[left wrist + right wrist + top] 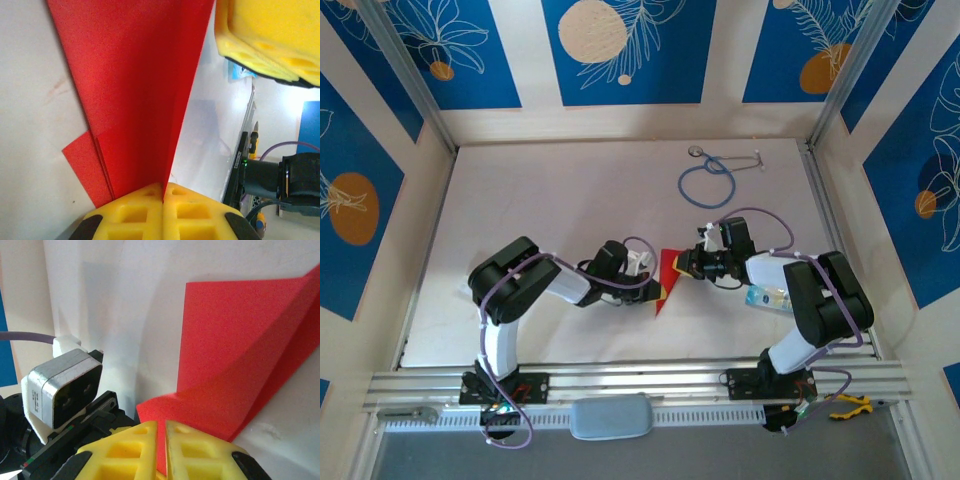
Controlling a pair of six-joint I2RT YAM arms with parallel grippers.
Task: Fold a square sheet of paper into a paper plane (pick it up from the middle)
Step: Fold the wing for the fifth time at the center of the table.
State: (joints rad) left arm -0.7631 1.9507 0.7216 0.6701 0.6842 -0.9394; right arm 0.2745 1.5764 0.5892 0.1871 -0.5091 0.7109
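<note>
The red square sheet of paper point(668, 278) is folded into a narrow pointed shape in the middle of the white table, between my two grippers. In the left wrist view the sheet point(135, 100) stands up as a fin, with further layers flat on the table. My left gripper point(163, 190) is shut on the fin's lower edge, at the sheet's left side point(645, 272). My right gripper point(682, 262) meets the sheet from the right. Its jaws point(161, 427) are nearly together on a raised flap of the sheet point(235, 340). One of its yellow fingers point(270, 35) sits beside the fin's top.
A blue stethoscope point(708, 180) lies at the back of the table. A small blue and white packet point(765, 296) lies under the right arm. A yellow-handled tool point(850, 404) rests on the near rail. The left arm's wrist camera point(62, 387) is close to the right gripper.
</note>
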